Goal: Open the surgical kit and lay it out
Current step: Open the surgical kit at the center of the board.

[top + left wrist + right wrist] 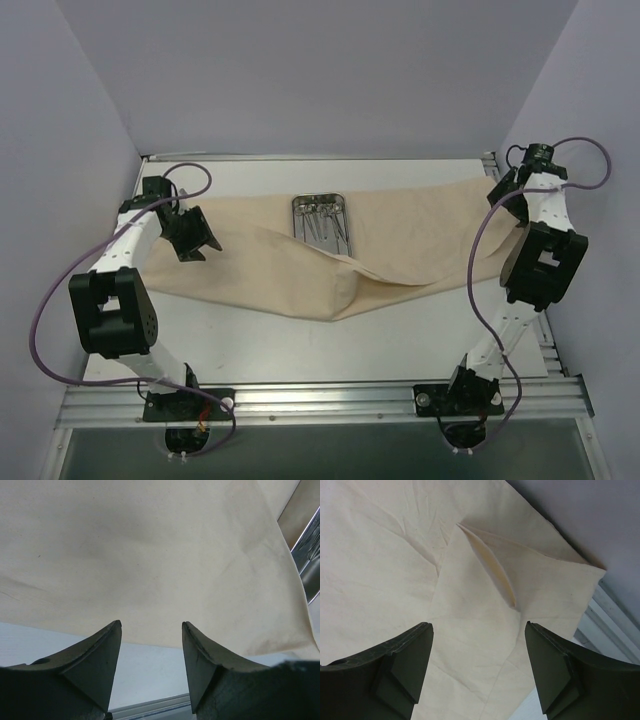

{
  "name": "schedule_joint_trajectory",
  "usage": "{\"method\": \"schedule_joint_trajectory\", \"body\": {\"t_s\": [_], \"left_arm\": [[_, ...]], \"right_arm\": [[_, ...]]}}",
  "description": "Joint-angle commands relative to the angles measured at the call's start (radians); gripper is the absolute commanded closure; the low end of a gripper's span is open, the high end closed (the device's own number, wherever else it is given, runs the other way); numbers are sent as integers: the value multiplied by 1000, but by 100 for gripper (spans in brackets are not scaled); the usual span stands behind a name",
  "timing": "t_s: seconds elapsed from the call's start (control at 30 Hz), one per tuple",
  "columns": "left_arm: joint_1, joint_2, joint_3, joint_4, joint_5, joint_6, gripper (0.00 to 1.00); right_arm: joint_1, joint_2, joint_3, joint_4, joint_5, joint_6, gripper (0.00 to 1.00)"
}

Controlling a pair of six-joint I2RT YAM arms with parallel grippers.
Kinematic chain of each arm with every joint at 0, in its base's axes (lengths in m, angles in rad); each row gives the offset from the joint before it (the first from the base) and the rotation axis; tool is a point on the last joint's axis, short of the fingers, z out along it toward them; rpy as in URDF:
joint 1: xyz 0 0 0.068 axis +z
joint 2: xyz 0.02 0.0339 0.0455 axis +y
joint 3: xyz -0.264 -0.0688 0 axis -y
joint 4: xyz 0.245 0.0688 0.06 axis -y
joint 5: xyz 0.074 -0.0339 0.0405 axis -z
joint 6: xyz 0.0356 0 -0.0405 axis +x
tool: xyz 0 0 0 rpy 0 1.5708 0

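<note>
Top view: the cloth wrap (250, 265) lies opened across the white desk (400, 340), reaching from beside the left arm (115, 300) to the right arm (535, 265). Its near edge runs down to a blunt point at the middle of the desk, and a raised crease crosses its right half. The steel tray (320, 218) rests on the cloth near the far edge, slightly left of centre, with its long side running away from the arms. Thin silver instruments (325, 222) lie bunched inside the tray; the individual pieces are too small to tell apart.

Left wrist view: the left fingers (100, 655) stand well apart with nothing between them. They hover over the desk just inside the near edge of the cloth, which fills the upper part of this view. A shiny wall of the tray shows at the right border.

Right wrist view: the right fingers (555, 660) are also spread wide and grip nothing. They hang over the cloth by its near right corner, where a flap is folded back on itself into a sharp, slightly lifted pleat. Whether either fingertip touches the fabric cannot be told. Beyond the corner lie the bare desk rim and the grey wall.
</note>
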Motion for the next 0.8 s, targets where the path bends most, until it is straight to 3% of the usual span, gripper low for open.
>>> {"method": "schedule_joint_trajectory", "body": {"t_s": [0.0, 0.3, 0.4, 0.5, 0.53, 0.57, 0.7, 0.77], "left_arm": [[6, 1, 3, 44, 27, 15, 39], [11, 25, 40, 52, 64, 27, 37], [5, 42, 42, 91, 132, 5, 27], [-7, 59, 46, 130, 170, -31, 25], [-10, 65, 63, 130, 169, -42, 13], [-15, 84, 71, 136, 184, -63, 6], [-36, 157, 147, 112, 149, -126, 6], [-55, 194, 214, 76, 111, -169, 6]], "right_arm": [[-4, 51, 44, -18, 17, -30, 25], [4, 117, 12, 1, 68, -50, 36], [4, 148, 12, 7, 71, -42, 52], [19, 166, 4, 12, 63, -37, 73], [25, 170, 12, 7, 59, -36, 85], [30, 168, 14, -1, 55, -34, 89], [56, 142, 21, -25, 54, -23, 100], [65, 137, 40, -53, 60, -14, 100]]}}
